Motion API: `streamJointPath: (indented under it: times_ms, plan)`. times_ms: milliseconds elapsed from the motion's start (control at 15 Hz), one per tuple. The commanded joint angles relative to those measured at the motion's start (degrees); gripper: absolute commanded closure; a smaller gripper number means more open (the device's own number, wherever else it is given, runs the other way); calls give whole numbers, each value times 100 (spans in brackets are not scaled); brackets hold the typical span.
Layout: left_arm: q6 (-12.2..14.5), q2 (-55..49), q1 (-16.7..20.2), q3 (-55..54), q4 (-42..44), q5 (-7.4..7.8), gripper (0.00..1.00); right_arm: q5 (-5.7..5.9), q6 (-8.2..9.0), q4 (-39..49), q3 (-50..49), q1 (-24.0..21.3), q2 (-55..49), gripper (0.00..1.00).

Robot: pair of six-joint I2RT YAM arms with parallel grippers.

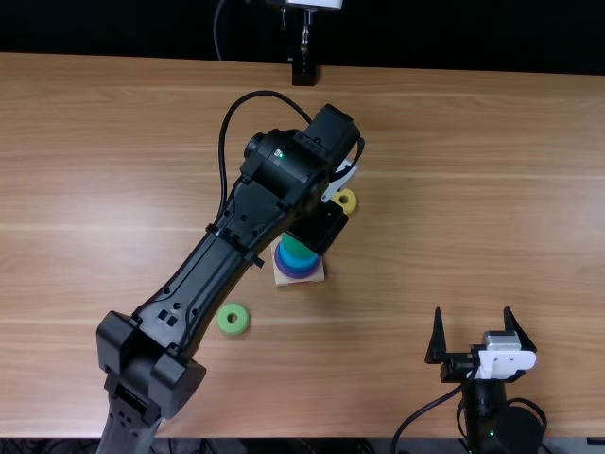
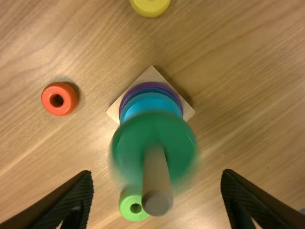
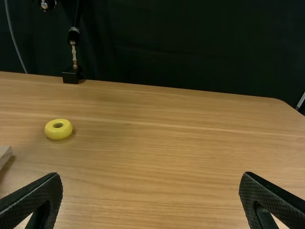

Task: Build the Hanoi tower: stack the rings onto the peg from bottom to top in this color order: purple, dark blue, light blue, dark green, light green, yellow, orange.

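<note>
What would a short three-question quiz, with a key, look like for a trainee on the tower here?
1. Fill in the blank: the uppermost ring around the peg is ____.
2. True or false: the yellow ring is around the peg.
3. By the task's order, which ring goes on right above that uppermost one?
A) orange
B) light green
C) yellow

Key: 1: dark green; 2: false; 3: B

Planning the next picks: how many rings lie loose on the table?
3: yellow ring beyond the peg's base, light green ring on its near side, orange ring to its left.
</note>
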Motion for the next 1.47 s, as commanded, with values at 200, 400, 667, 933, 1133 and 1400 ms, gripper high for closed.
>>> streamJointPath:
  times_ms: [200, 400, 667, 933, 1133, 1400]
  plan:
    - [52, -58, 162, 311, 229, 21, 0, 13, -13, -105, -44, -74, -73, 0]
    - [10, -630, 514, 460, 314, 32, 0, 13, -13, -94, -44, -74, -73, 0]
    - [-11, -1500, 830, -14, 261, 21, 0, 13, -13, -94, -44, -74, -73, 0]
    - [10, -2862, 1182, -2581, 535, 21, 0, 13, -13, -94, -44, -74, -73, 0]
    - [42, -3583, 1173, -4550, 1875, -53, 0, 13, -13, -105, -44, -74, -73, 0]
    - [21, -4057, 1112, -6800, 4185, -95, 0, 13, -13, -94, -44, -74, -73, 0]
